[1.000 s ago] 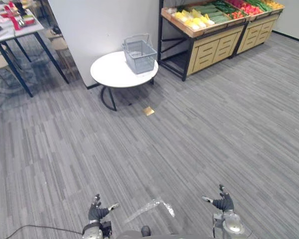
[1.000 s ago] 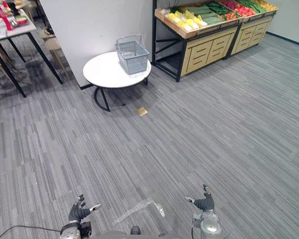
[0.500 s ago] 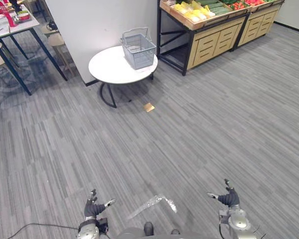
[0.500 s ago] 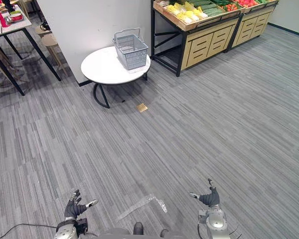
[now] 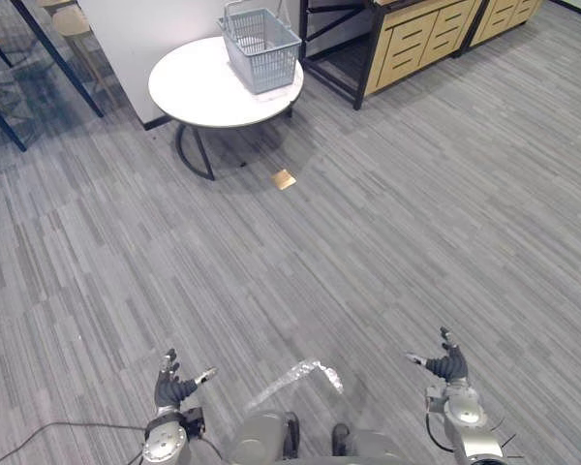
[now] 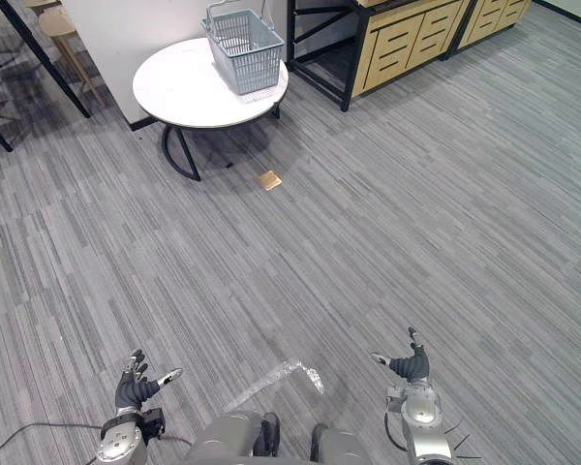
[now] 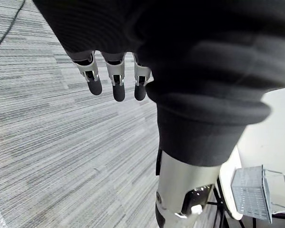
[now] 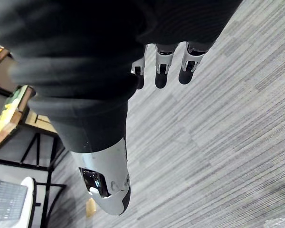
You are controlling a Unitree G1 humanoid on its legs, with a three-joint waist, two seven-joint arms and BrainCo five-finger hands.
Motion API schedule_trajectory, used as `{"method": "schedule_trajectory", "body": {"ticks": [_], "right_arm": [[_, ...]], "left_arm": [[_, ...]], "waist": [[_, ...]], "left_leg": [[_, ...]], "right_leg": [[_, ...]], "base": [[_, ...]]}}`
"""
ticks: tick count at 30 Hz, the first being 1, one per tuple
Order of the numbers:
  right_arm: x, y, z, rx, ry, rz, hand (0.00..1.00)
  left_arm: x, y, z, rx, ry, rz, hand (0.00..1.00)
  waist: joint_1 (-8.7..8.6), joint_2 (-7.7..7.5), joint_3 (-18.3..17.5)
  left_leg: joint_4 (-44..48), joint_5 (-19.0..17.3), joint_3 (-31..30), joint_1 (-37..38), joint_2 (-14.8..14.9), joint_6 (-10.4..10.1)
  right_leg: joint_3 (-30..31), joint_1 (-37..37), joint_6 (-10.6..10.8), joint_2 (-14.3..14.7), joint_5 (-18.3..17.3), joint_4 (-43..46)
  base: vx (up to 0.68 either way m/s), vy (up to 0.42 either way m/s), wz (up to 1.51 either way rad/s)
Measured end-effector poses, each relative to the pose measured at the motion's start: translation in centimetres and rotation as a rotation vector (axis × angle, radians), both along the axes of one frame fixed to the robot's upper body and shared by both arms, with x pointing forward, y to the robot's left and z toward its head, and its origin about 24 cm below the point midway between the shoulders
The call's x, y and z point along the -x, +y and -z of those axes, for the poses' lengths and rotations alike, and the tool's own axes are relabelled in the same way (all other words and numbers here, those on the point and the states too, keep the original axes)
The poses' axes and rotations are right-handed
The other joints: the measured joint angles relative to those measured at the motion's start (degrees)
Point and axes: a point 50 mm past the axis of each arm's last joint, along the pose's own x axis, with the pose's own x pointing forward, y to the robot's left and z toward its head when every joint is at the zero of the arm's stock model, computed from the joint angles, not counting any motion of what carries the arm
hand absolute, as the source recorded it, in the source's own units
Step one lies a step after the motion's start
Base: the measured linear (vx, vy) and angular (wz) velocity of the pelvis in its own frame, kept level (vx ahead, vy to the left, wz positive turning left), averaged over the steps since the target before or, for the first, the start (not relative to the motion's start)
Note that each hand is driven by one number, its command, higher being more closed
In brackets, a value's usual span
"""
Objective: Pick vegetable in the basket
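Observation:
A grey wire basket (image 5: 259,45) stands on a round white table (image 5: 198,89) at the far side of the room; I see nothing inside it. The same basket (image 7: 259,192) shows small in the left wrist view. My left hand (image 5: 171,389) hangs low at the lower left, fingers relaxed and holding nothing. My right hand (image 5: 448,364) hangs low at the lower right, also relaxed and bare. Both hands are far from the table. In the wrist views, the left fingers (image 7: 114,81) and the right fingers (image 8: 162,66) hang over grey floor.
A wooden stand with drawers (image 5: 421,44) is right of the table. A small tan tile (image 5: 284,178) lies on the grey striped floor before the table. A crumpled clear wrapper (image 5: 295,378) lies between my hands. Dark table legs (image 5: 0,116) stand at the far left.
The whole picture has shifted: the camera moved forward and tipped down, so table and basket sit higher and nearer, and the vegetable shelf tops left the frame. Both hands stay hanging and relaxed.

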Motion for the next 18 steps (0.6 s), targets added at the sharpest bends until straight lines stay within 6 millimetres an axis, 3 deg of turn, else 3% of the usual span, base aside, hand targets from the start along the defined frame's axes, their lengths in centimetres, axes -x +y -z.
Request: {"method": "schedule_trajectory", "body": {"ticks": [2, 3, 6, 8, 9, 10, 11, 12, 13, 14, 15, 16, 18], "right_arm": [[0.1, 0.4, -0.5, -0.002, -0.027, -0.014, 0.0], [0.2, 0.5, -0.5, -0.001, -0.032, -0.015, 0.0], [-0.2, 0.5, -0.8, -0.001, -0.044, -0.02, 0.0], [-1.0, 0.4, -1.3, 0.008, -0.068, -0.027, 0.0], [-1.6, 0.4, -1.7, 0.011, -0.085, -0.033, 0.0], [-1.7, 0.5, -1.7, 0.012, -0.088, -0.037, 0.0], [-1.7, 0.4, -1.7, 0.019, -0.084, -0.044, 0.0], [-1.8, 0.2, -1.8, 0.029, -0.083, -0.046, 0.0], [-2.5, 0.0, -2.2, 0.036, -0.099, -0.053, 0.0], [-3.0, 0.6, -2.4, 0.028, -0.109, -0.071, 0.0], [-3.3, 1.5, -2.4, 0.024, -0.109, -0.113, 0.0], [-3.3, 2.1, -2.2, 0.015, -0.108, -0.129, 0.0], [-3.5, 2.9, -2.2, -0.011, -0.119, -0.125, 0.0]], "left_arm": [[-0.3, 0.0, -0.2, -0.002, -0.012, 0.001, 0.0], [-0.3, -0.1, -0.2, -0.002, -0.013, 0.003, 0.0], [-1.2, 0.0, -0.5, -0.011, -0.033, -0.006, 0.0], [-2.1, -0.2, -0.6, -0.005, -0.043, -0.005, 0.0], [-2.5, -0.3, -0.5, -0.004, -0.039, 0.0, 0.0], [-2.8, -0.3, -0.3, -0.006, -0.03, 0.008, 0.0], [-2.3, -0.2, 0.1, -0.01, -0.004, 0.012, 0.0], [-2.3, -0.4, 0.3, -0.002, 0.007, 0.016, 0.0], [-2.7, -0.7, 0.3, 0.008, 0.004, 0.02, 0.0], [-2.8, -0.6, 0.3, 0.006, 0.001, 0.012, 0.0], [-2.0, -0.3, 0.6, 0.012, 0.02, -0.012, 0.0], [-1.6, -0.2, 0.7, 0.006, 0.031, -0.006, 0.0], [-1.5, -0.2, 0.8, 0.007, 0.035, -0.007, 0.0]], "waist": [[-0.11, -0.73, 0.51], [-0.63, -0.82, 0.83], [-1.78, -0.79, 1.18], [-2.55, -0.19, 2.17], [-3.53, -0.39, 2.86], [-4.11, -1.06, 2.92], [-5.35, -2.23, 2.2], [-5.85, -1.0, 2.24], [-5.89, 1.43, 2.15], [-6.06, 1.68, 2.24], [-5.51, 1.97, 2.5], [-4.94, 2.23, 2.74], [-2.19, 0.8, 3.45]], "left_leg": [[0.2, -2.25, -0.81, 3.5, -1.43, 0.68], [-0.18, -3.64, -2.26, 6.31, -1.9, 0.84], [-3.58, -4.61, -5.58, 11.05, -1.28, 0.56], [-7.39, -4.45, -8.17, 15.16, 0.22, -0.45], [-9.74, -4.08, -10.16, 18.67, 1.1, -1.47], [-11.63, -4.3, -13.95, 22.88, 1.14, -2.38], [-10.99, -4.99, -17.91, 26.38, 1.39, -3.67], [-9.91, -4.78, -19.07, 26.86, 2.63, -4.06], [-5.47, -1.47, -19.89, 24.76, 5.1, -9.31], [1.84, 5.91, -20.48, 21.75, 4.67, -10.52], [14.42, 20.83, -20.25, 17.78, 4.38, -12.28], [27.31, 18.62, -17.74, 12.64, 6.18, -9.46], [40.5, 12.72, -11.19, 2.19, 7.91, -4.18]], "right_leg": [[-0.57, -3.77, 0.07, -0.4, -1.61, 11.68], [-2.06, -4.96, -0.86, -0.58, -2.82, 13.24], [-6.6, -12.14, -1.61, -0.32, -3.64, 9.76], [-9.87, -17.02, -1.69, 0.07, 0.68, 1.61], [-11.73, -18.4, -2.4, 0.11, 6.88, -6.66], [-12.49, -19.51, -3.36, -0.6, 16.06, -17.62], [-12.56, -19.41, -7.3, -1.47, 26.82, -19.95], [-13.73, -19.65, -10.27, -1.05, 29.3, -17.74], [-15.86, -20.36, -11.96, 0.49, 24.67, -13.41], [-16.86, -18.99, -12.77, 1.24, 21.1, -11.86], [-16.68, -12.38, -13.84, 3.78, 17.93, -14.54], [-16.21, -5.29, -14.56, 6.41, 17.08, -19.24], [-13.79, 5.13, -15.86, 8.4, 15.51, -25.03]], "base": [[0.37, 0.109, 0.34], [0.5, 0.056, 0.59], [0.51, -0.005, 0.59], [0.51, -0.046, 0.68], [0.78, -0.119, 0.91], [1.12, -0.263, 1.24], [1.04, -0.287, 1.06], [0.9, -0.298, 0.69], [0.72, -0.258, 0.29], [1.05, -0.388, 0.11], [1.08, -0.393, 0.05], [0.94, -0.333, -0.11], [0.82, -0.266, -0.3]]}}
